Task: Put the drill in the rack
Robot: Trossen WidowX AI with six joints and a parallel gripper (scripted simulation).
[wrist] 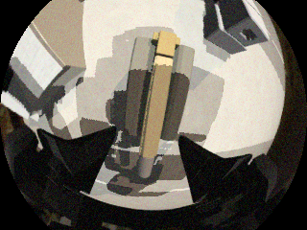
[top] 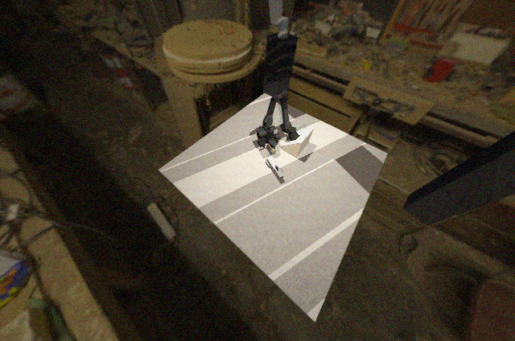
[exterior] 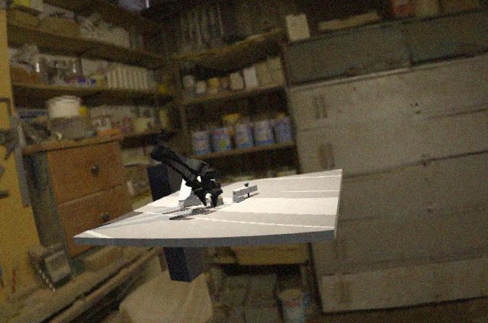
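The drill (wrist: 156,99) (top: 271,148) is a long tan rod with a grey tip. In the wrist view it lies lengthwise in the groove between the two grey rails of the rack (wrist: 184,83). My gripper (wrist: 148,134) (top: 278,134) (exterior: 210,198) is open, low over the rack, with one dark finger on each side of the drill's grey end and not gripping it. The grey holder block (wrist: 233,22) (top: 274,167) (exterior: 244,193), with its small dark key (exterior: 246,184) on top, stands apart from the rack on the striped table (top: 290,224) (exterior: 275,211).
A white wedge-shaped block (top: 301,144) (exterior: 184,192) stands close beside the gripper. The table edge lies near behind it. Workshop shelves and benches surround the table at a distance.
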